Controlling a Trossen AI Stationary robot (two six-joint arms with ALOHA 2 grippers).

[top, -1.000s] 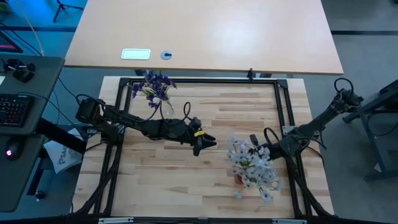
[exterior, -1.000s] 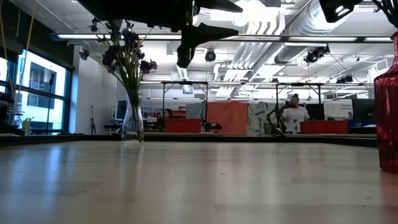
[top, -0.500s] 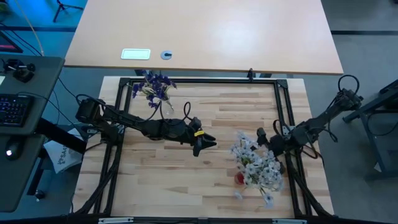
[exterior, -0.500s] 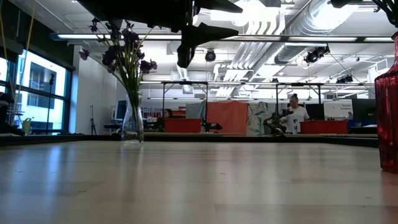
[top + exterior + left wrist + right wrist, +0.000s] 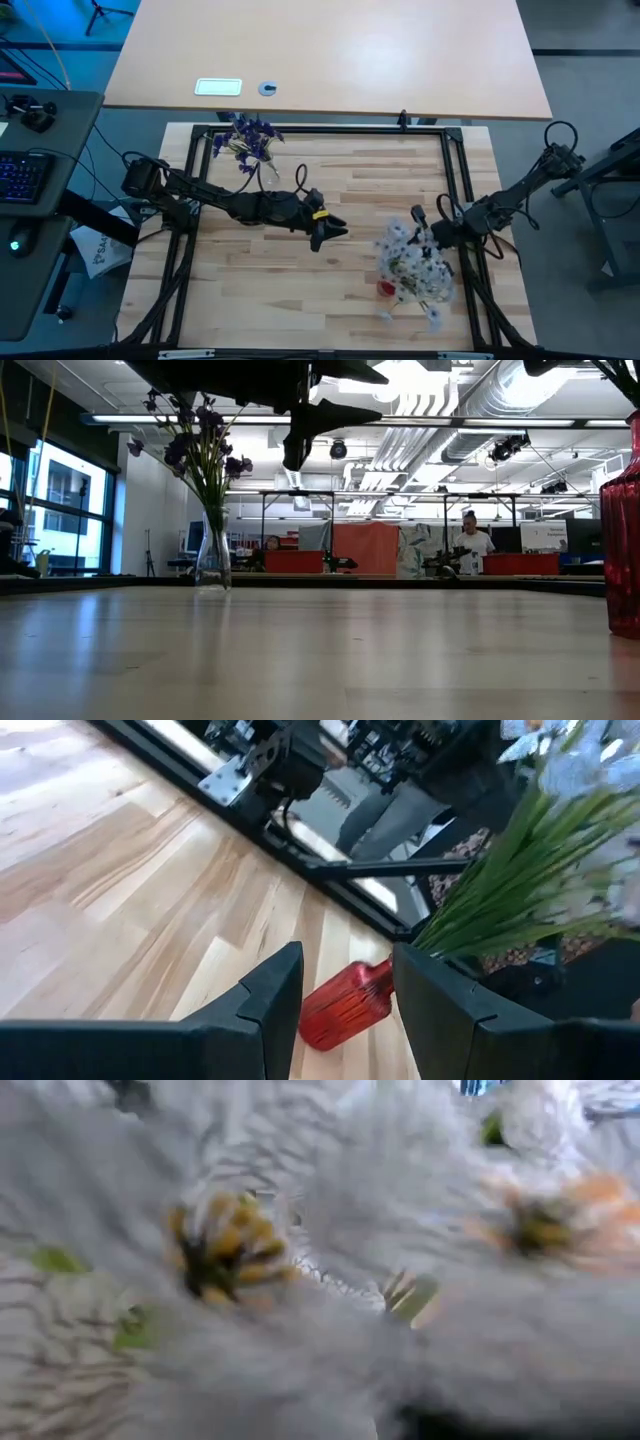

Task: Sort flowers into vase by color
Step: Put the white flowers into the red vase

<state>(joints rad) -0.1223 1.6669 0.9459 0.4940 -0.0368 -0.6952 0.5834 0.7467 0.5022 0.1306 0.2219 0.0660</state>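
Nearest the bench's front, the white flowers (image 5: 412, 270) stand bunched in the red vase (image 5: 385, 288), and the right pincer (image 5: 428, 238) is buried among their blooms; whether it is open or closed cannot be told (petals hide its tips). The left pincer (image 5: 322, 236) hangs mid-bench, half open and empty. Farther back, the purple flowers (image 5: 248, 138) fill the clear vase (image 5: 212, 555). Sorting looks nearly finished; next, the right arm should lift clear without tipping the red vase.
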